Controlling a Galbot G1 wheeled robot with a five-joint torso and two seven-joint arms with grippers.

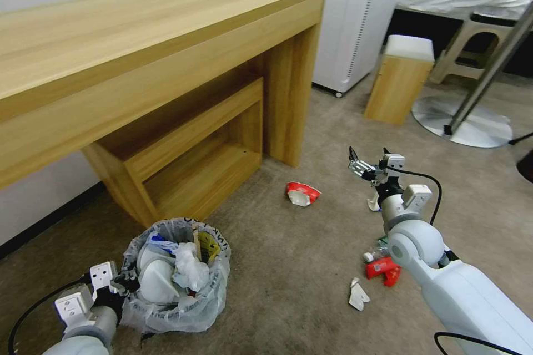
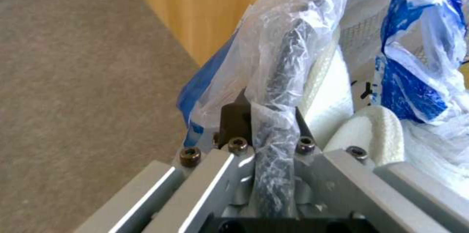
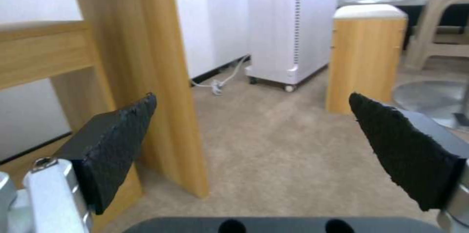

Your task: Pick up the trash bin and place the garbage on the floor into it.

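While the left gripper (image 1: 126, 283) clenches the bin's (image 1: 208, 299) rim, the right gripper (image 1: 367, 163) hovers released above the floor (image 1: 277, 266) near a red cup (image 1: 302, 193).

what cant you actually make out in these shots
- Head view: litter beside the red packet is hidden by the right arm.
- Head view: trash bin lettering is too small to read.
- Left wrist view: the left gripper clamps the rim; the bag hides the bin wall.
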